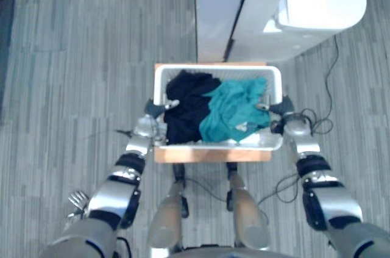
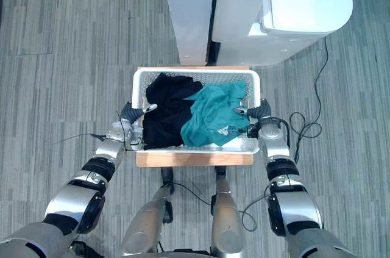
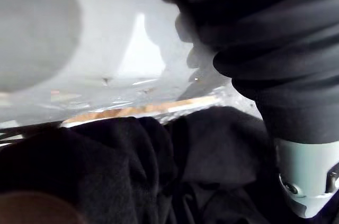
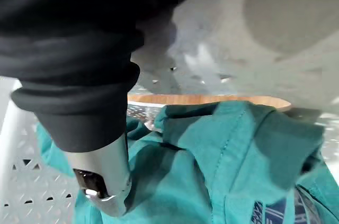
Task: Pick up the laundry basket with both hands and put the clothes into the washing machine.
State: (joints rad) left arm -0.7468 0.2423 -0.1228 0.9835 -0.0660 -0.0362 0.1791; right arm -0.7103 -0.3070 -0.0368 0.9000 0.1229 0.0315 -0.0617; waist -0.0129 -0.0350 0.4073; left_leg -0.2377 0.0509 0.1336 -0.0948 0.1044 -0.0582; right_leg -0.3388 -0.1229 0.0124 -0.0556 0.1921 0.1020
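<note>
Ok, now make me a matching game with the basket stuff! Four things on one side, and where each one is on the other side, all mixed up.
Things:
1. black clothes
2. teal garment
3. laundry basket
4. washing machine

Places:
A. on the wooden board
B. on the floor, beyond the basket
C. in the basket, on the robot's right side
D. in the basket, on the robot's left side

Pairs: 1-D, 2-C, 3-A, 4-B.
</note>
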